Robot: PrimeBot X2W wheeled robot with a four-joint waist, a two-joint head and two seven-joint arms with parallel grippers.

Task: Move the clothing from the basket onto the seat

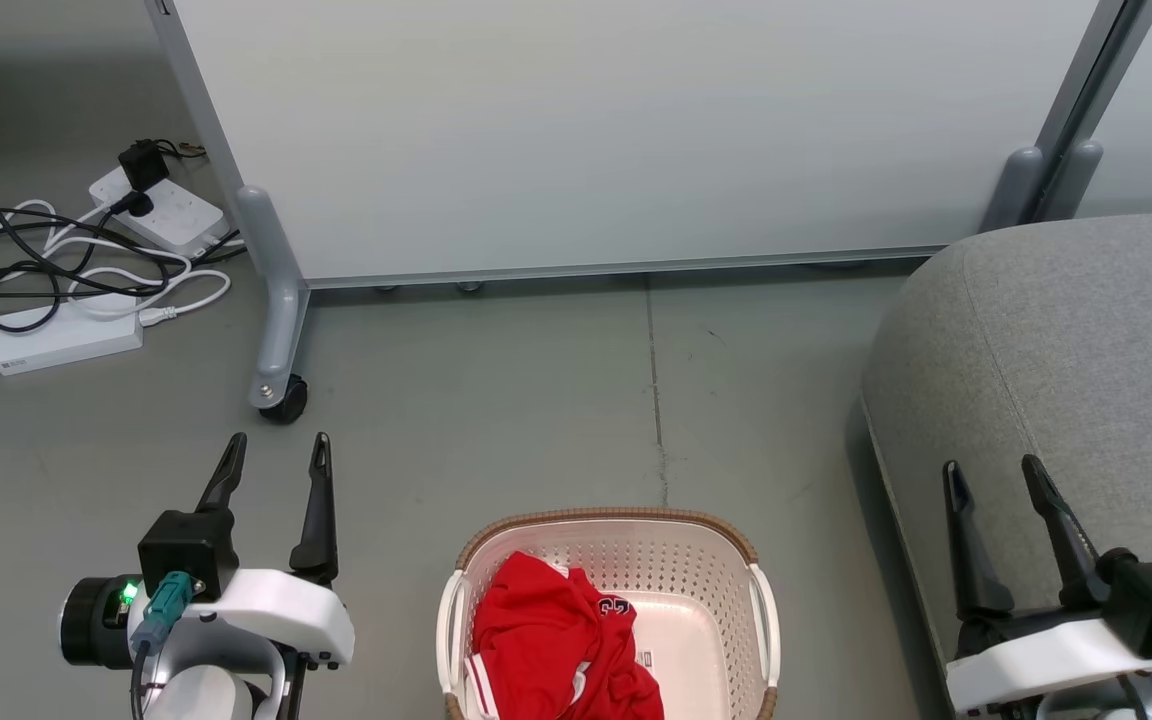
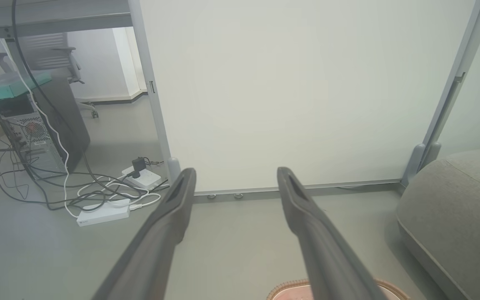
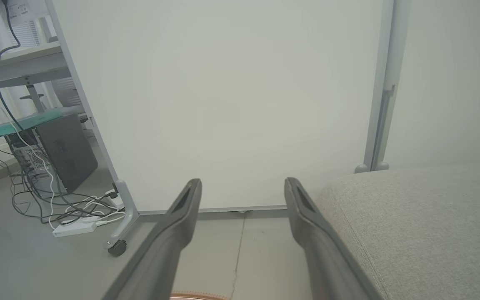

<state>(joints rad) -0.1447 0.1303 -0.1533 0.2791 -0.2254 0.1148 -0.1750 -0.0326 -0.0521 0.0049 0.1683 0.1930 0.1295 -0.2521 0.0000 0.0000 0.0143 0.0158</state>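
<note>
While both arms hang low with nothing in their grasp, the clothing [image 1: 556,650] lies bunched in the basket [image 1: 606,516]. It is a red heap with white trim, pressed toward the basket's left wall, and a dark printed number shows on its right edge. The basket stands on the grey floor [image 1: 496,400] at the bottom middle of the head view, between the two grippers.

The left gripper [image 1: 278,440] hovers to the basket's left, fingers spread wide and pointing toward a pale partition panel [image 1: 616,130]. The right gripper [image 1: 991,463] hovers to the basket's right, fingers likewise spread and empty, over the near edge of the seat [image 1: 1086,340]. The seat, a grey upholstered cushion with a rounded corner, takes up the right side. A strip of floor separates it from the basket's right handle [image 1: 764,620].

The partition panel closes off the scene straight ahead. It stands on a grey foot with a black caster [image 1: 286,398] just beyond the left gripper. A second upright post [image 1: 1026,180] stands just behind the seat's far corner.

At the far left, two white power strips [image 1: 66,340] lie on the floor in a tangle of black and white cables [image 1: 56,265]. In the left wrist view a computer tower [image 2: 31,137] stands beyond them beneath a desk [image 2: 56,21], with an office chair [image 2: 63,54] farther back.
</note>
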